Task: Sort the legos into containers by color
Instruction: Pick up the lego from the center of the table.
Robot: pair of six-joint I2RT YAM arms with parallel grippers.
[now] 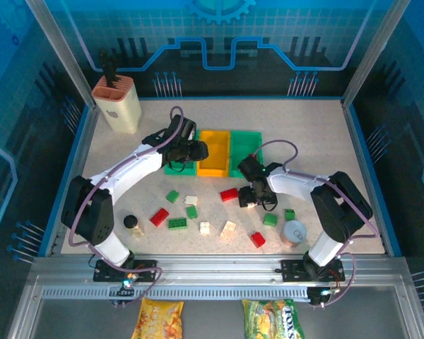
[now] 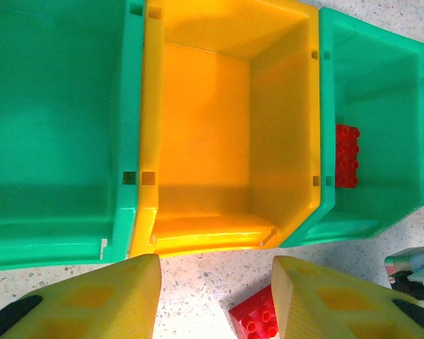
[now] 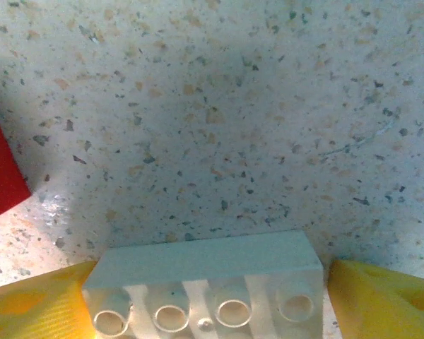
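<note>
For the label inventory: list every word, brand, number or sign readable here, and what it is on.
"TOYS", as far as it reads, blurred: green snack bag.
Yellow snack bag: print too blurred to read.
Knife block: small mark, unreadable.

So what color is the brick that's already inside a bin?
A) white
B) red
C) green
B: the left wrist view shows a red brick lying in the green bin just right of the yellow bin.
</note>
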